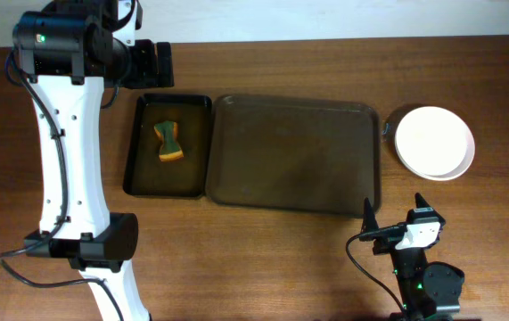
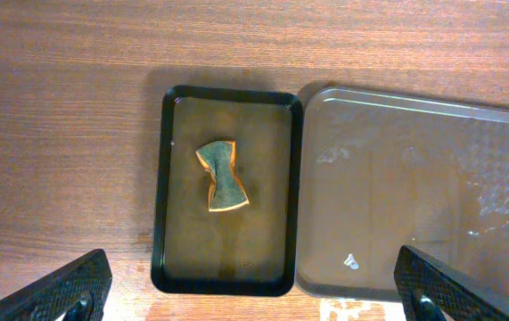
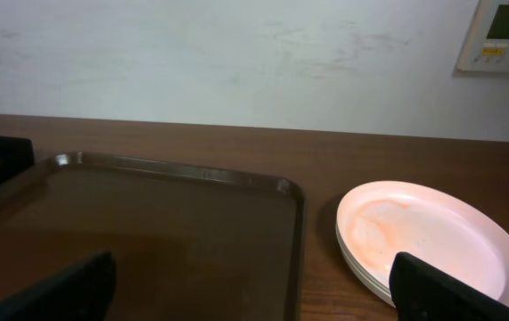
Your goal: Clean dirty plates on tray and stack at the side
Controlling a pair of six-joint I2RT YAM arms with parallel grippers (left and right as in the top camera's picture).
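A large brown tray lies in the middle of the table with no plates on it; it also shows in the left wrist view and the right wrist view. A stack of white plates sits on the table to its right; the top plate has a faint orange smear. A yellow-green sponge lies in a small black tray, also in the left wrist view. My left gripper is open and empty above the black tray. My right gripper is open and empty at the near edge.
The wooden table runs all around both trays. A white wall with a control panel stands behind the table. The right arm's base sits at the front right.
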